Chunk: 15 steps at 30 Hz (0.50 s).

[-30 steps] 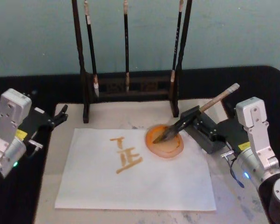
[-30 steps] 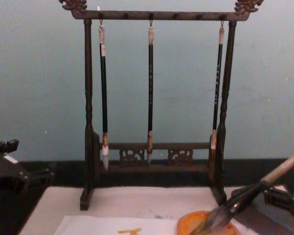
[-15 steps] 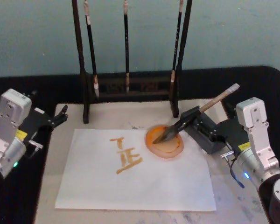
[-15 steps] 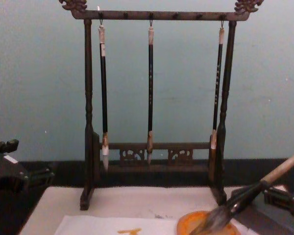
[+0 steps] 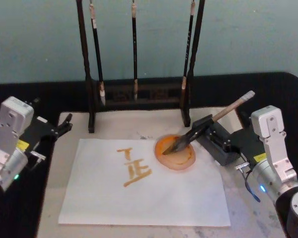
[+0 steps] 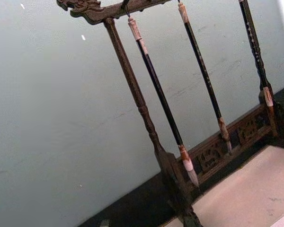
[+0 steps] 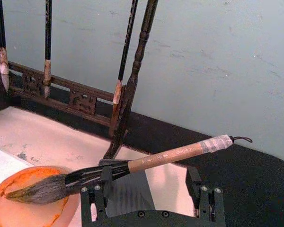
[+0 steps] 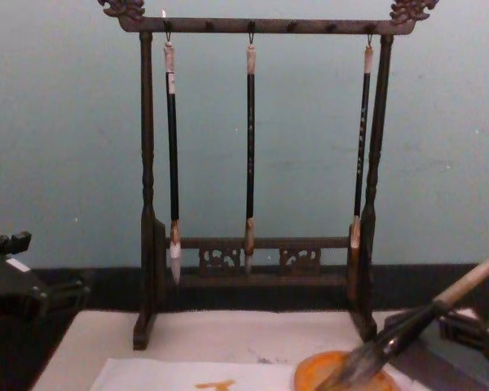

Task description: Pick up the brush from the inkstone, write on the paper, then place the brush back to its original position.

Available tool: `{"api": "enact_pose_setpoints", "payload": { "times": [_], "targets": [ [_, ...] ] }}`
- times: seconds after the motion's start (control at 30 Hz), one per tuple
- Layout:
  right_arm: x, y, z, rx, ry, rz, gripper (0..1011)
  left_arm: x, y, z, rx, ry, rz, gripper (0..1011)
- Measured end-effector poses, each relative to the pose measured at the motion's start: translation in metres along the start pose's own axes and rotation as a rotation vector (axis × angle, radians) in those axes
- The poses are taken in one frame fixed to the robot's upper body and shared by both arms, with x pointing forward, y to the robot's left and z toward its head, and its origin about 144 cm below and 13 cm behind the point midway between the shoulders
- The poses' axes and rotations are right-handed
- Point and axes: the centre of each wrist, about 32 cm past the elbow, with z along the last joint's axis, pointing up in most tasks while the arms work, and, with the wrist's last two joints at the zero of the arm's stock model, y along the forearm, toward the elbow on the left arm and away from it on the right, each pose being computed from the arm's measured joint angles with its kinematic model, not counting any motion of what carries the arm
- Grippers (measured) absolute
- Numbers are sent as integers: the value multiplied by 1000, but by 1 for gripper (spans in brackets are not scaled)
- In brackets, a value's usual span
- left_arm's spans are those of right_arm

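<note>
Little has changed in the last second. On the single pale beige mat [image 5: 139,126] stands one dark wooden brush rack [image 8: 261,24]. In front of it lies one white rectangular sheet of paper [image 5: 154,198], bearing two orange characters. The right gripper [image 7: 151,189] stays near the mat's right edge, its jaws spread wide and gripping nothing. The left gripper [image 5: 64,124] is parked well apart on the left.

One round orange inkstone dish [image 5: 181,157] holds the bristles of the one thick beige-handled brush [image 5: 228,108], whose dark section crosses a gripper fingertip. That suggests the brush is back and the task is nearly done. Three thin black-handled brushes [image 8: 250,147] hang on the rack.
</note>
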Motion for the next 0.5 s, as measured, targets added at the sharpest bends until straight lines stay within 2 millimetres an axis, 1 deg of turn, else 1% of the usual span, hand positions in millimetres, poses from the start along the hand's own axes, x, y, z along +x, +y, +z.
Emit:
{"api": "enact_pose_setpoints", "payload": {
  "times": [0.5],
  "targets": [
    [0,0,0,0,0,0,1000,0,0,0,0,0,0,1010]
  ]
}}
